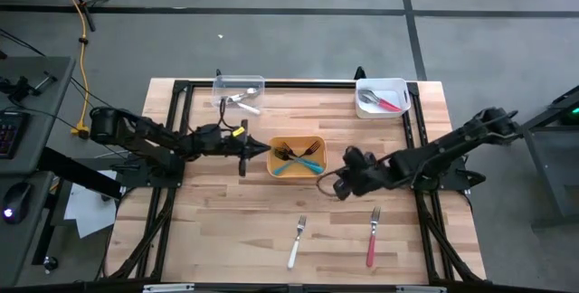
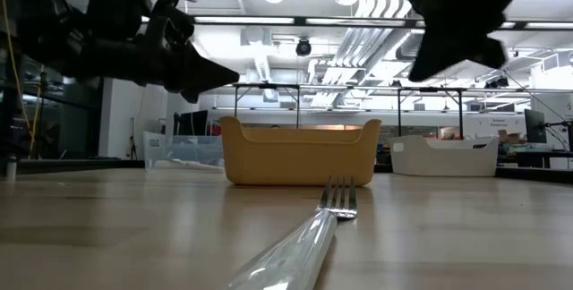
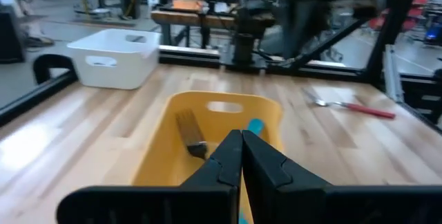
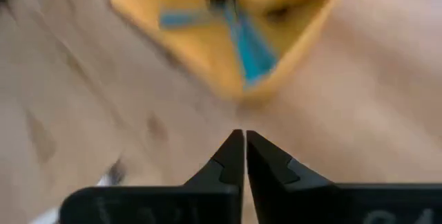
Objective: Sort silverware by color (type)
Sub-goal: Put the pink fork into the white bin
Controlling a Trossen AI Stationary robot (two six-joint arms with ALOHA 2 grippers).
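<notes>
The left gripper [image 1: 242,161] hangs clenched and empty just beside the left wall of the yellow bin [image 1: 272,147], which holds blue forks [image 1: 306,160]. The right gripper [image 1: 340,172] is clenched too, empty, near the bin's right corner. The clear bin [image 1: 239,83] and white bin [image 1: 399,85] sit at the table's [image 1: 217,230] far edge. On the open near half, a white fork [image 1: 297,242] and a red fork [image 1: 372,236] lie well apart, near the front edge.
</notes>
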